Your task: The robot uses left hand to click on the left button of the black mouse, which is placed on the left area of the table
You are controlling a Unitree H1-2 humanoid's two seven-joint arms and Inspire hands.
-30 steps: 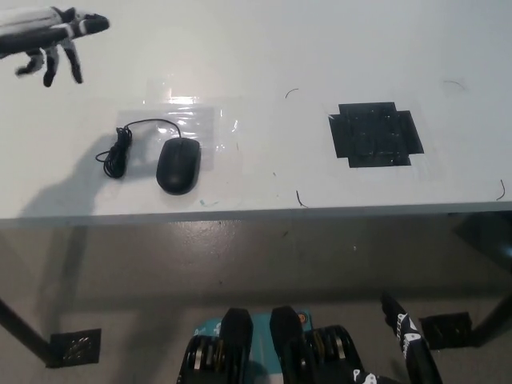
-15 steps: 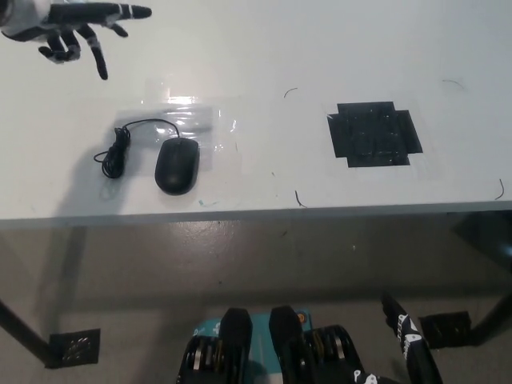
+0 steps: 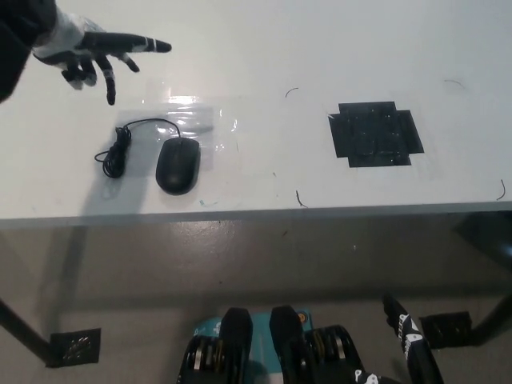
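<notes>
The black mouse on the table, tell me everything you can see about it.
The black computer mouse is a smooth, oval, plastic-looking wired mouse lying flat on the white table, in its left area near the front edge. Its thin black cable leaves the far end and loops into a loose bundle on its left. It sits at the edge of a patch of clear shiny tape. Nothing touches it: the white left hand hovers beyond it, fingers apart.

white table (image 3: 256, 48) | black mouse (image 3: 177, 165), coiled cable (image 3: 118, 150) | black tape patch (image 3: 374, 134)
</notes>
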